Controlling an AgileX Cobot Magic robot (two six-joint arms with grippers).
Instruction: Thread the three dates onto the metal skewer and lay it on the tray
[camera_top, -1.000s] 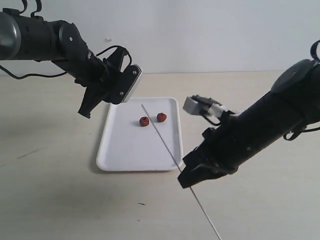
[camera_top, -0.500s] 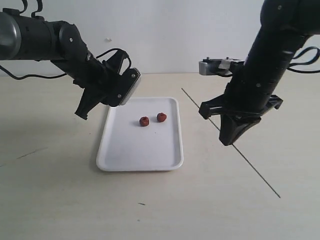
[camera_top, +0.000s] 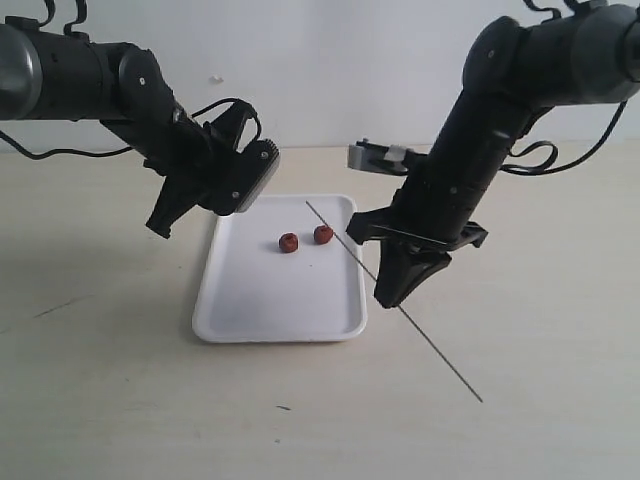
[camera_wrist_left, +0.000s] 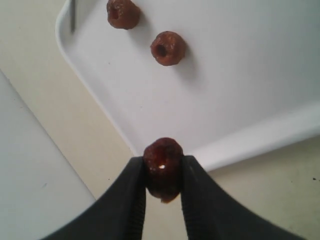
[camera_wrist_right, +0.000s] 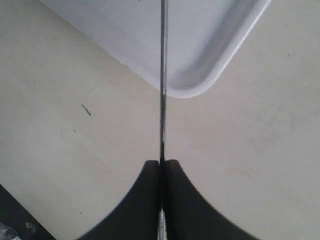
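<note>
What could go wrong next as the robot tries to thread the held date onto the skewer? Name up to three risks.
The left fingers pinch the date only at their tips; pushing it onto the skewer might squeeze it out. The right fingers clamp the skewer partway along, so its long free end may waver and miss. Swinging it could knock the two loose dates on the tray.
</note>
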